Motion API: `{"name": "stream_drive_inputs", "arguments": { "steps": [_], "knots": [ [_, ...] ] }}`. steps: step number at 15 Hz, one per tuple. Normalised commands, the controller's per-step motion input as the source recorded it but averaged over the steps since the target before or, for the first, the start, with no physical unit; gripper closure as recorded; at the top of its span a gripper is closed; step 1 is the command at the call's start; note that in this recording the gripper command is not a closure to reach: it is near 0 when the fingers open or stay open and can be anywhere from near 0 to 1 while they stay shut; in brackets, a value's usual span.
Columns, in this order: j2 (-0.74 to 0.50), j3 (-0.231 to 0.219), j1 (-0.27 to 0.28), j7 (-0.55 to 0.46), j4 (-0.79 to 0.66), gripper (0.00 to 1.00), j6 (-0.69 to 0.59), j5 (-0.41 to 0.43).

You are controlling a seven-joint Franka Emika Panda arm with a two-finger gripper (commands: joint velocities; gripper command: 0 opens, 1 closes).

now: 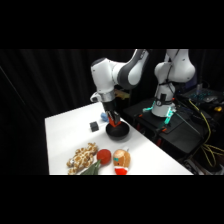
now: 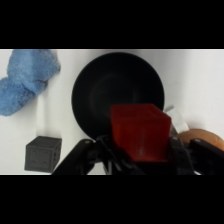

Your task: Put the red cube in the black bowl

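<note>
So the tool point(image 2: 140, 150) is pinching the red cube point(image 2: 140, 132), carried right above the black bowl point(image 2: 107, 85) on the counter point(image 1: 65, 135). Transport step looks nearly done; next it probably needs a small drop lower, then letting go.

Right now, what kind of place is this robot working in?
Probably a robotics lab. A white Franka arm reaches over a white table against black curtains, beside an equipment rack with yellow cables. The table holds test props: a black bowl, a black cube.
</note>
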Motion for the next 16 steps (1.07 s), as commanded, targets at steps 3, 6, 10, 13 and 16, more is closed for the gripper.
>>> {"name": "stream_drive_inputs", "arguments": {
  "steps": [3,6,10,13,16],
  "knots": [
    [0.11,0.002,-0.009,-0.17,-0.09,1.00,0.37,0.163],
    [0.23,0.017,-0.038,-0.21,0.10,0.00,0.29,0.126],
    [0.17,0.015,-0.055,-0.15,0.17,0.00,0.10,0.024],
    [-0.13,-0.028,-0.003,0.05,0.12,0.00,-0.29,-0.082],
    [-0.47,-0.054,0.061,0.15,0.03,0.00,-0.47,-0.175]
  ]
}}
